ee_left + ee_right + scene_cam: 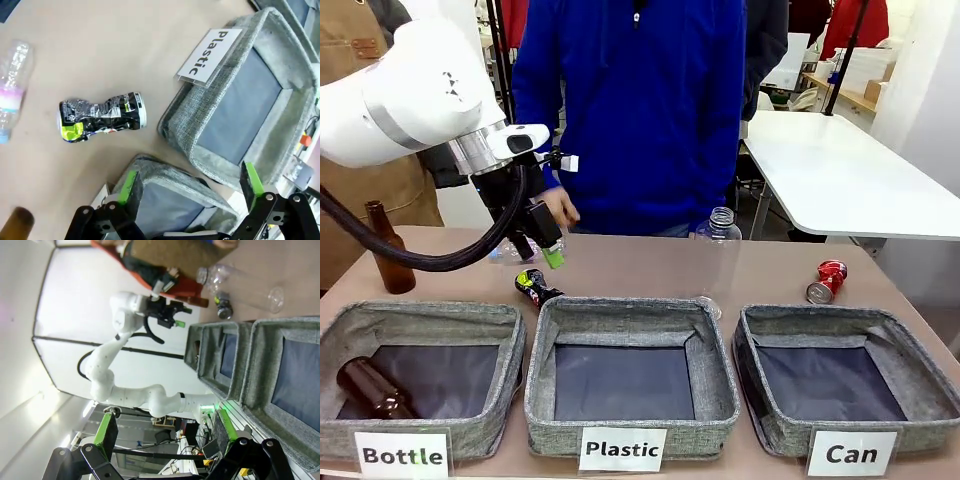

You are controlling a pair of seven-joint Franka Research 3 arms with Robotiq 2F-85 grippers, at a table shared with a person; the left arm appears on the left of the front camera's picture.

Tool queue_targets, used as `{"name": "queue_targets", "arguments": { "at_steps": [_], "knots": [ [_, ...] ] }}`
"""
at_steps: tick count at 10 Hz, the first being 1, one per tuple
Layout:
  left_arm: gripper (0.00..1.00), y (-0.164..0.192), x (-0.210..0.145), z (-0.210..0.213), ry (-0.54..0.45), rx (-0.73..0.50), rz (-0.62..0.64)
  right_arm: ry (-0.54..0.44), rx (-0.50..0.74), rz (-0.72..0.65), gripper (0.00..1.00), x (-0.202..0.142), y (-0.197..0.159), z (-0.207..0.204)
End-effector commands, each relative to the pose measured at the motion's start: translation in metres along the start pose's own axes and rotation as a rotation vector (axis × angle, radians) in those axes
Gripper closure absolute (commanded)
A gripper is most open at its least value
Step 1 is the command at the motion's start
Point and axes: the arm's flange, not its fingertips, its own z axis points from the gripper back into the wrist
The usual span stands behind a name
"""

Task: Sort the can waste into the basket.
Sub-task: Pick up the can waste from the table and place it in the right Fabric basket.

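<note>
Step in hand, as judged: pick-up of the black can [535,285] by your left hand [540,250].

**Findings**
- The left hand hangs over the desk [650,265] at centre left of the front view, jaws wide, holding nothing.
- The right hand [165,432] is also wide and holds nothing.
- The black can lies on its side just beyond the far left corner of the Plastic basket [620,312].
- The red can [827,281] lies at right of frame, just beyond the Can basket [820,325], which sits at lower right.
- In the left wrist view the black can [102,116] sits up and left of the fingers [131,187], not between them.
- A person's hand [560,208] is close behind the left hand.

**Recommendations**
- Shift until the can is centred between the pads, then turn the wrist so the jaws close across the crushed waist.
- Descend clear of the basket rim.
- Hold off while the person's hand is near.
- Lift high enough to pass over the Plastic basket on the way to the lower right.

**Writing**
- The Bottle label [404,456], Plastic label [622,449] and Can label [851,454] read clearly.
- The print on both cans is illegible, so no brand can be confirmed.
</note>
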Motion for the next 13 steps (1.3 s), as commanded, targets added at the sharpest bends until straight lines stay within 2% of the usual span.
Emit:
{"name": "queue_targets", "arguments": {
  "at_steps": [1,2,3,4,5,6,7,8,10,11,12,13],
  "knots": [
    [0.00,0.026,0.028,0.001,0.085,0.020,-0.113,0.013,0.000,0.023,0.00,-0.002,0.000,0.002],
    [0.00,0.035,0.044,0.004,0.056,0.089,-0.318,0.013,0.000,0.023,0.00,-0.002,0.000,0.002],
    [0.00,0.030,0.044,0.000,0.018,0.120,-0.466,0.013,0.000,0.023,0.00,-0.002,0.000,0.002],
    [0.00,0.022,0.028,-0.005,0.101,0.077,-0.650,0.013,0.000,0.023,0.00,-0.002,0.000,0.002],
    [0.00,0.017,-0.005,0.001,0.150,0.034,-0.720,0.013,0.000,0.023,0.00,-0.002,0.000,0.002],
    [0.00,0.003,-0.059,0.014,0.206,0.029,-0.820,0.013,0.000,0.023,0.00,-0.002,0.000,0.002],
    [0.00,-0.010,-0.118,0.023,0.202,0.046,-0.853,0.013,0.000,0.023,0.00,-0.002,0.000,0.002],
    [0.00,-0.018,-0.181,0.035,0.177,0.043,-0.847,0.013,0.000,0.023,0.00,-0.002,0.000,0.002],
    [0.00,-0.020,-0.257,0.046,0.037,-0.039,-0.817,0.013,0.000,0.023,0.00,-0.002,0.000,0.002],
    [0.00,-0.008,-0.290,0.061,-0.092,-0.074,-0.675,0.013,0.000,0.023,0.00,-0.002,0.000,0.002],
    [0.00,0.021,-0.326,0.078,-0.210,-0.140,-0.490,0.013,0.000,0.023,0.00,-0.002,0.000,0.002],
    [0.00,0.050,-0.357,0.090,-0.256,-0.191,-0.440,0.013,0.000,0.023,0.00,-0.002,0.000,0.002]
  ]
}}
